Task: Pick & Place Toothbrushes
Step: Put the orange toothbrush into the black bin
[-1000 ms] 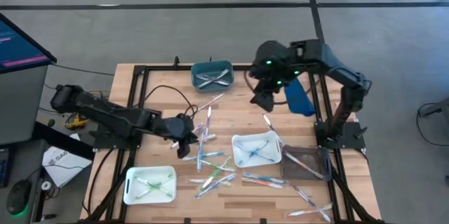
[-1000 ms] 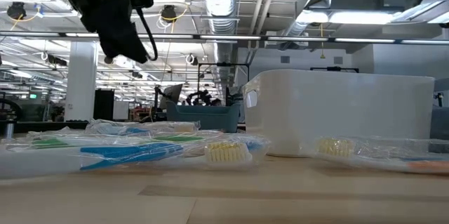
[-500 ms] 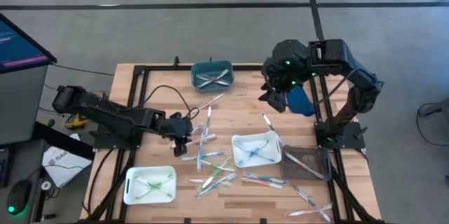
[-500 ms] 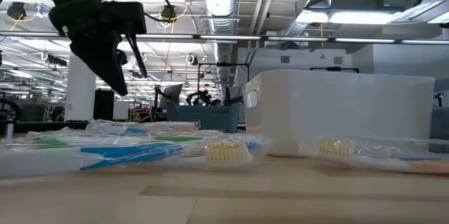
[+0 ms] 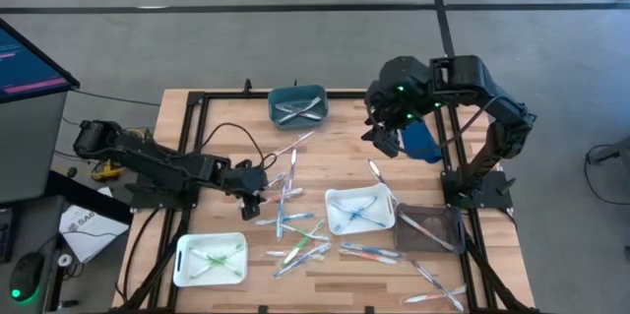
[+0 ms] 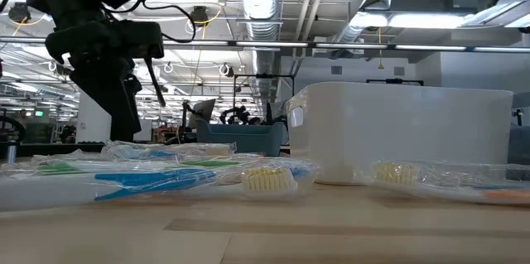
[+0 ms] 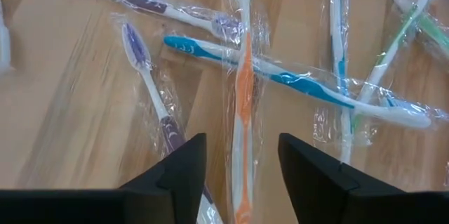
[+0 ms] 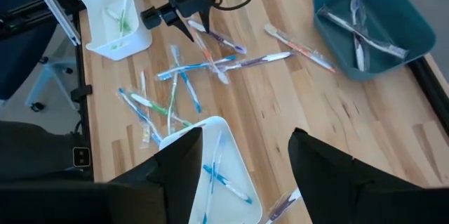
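High view: left gripper sits low over the wooden bench, at the near-left edge of the loose pile of wrapped toothbrushes spread across bench centre. Left wrist view: its jaws are apart, nothing between them but bench and wrappers; an orange-and-white toothbrush lies lengthwise in the gap, flat on the wood, w/ a blue toothbrush crossing it and a purple toothbrush just beside the one finger. No contact visible btwn fingers and brushes, so left = released, not grasping. Right gripper hangs high over the far-right part of the bench, near a blue object, well apart from the pile; right wrist view shows its jaws spread, empty, looking down on the bench. Trays: teal tray at far edge w/ pale brushes inside; white tray centre-right w/ blue brushes inside; 2nd white tray near-left w/ green brushes; dark clear tray at right w/ 1 brush across it. More brushes lie scattered toward the near-right corner. Low view: wrapped brushes lie flat on the bench in front, bristle heads toward the camera, white tray behind them, 1 dark arm reaching down at left.
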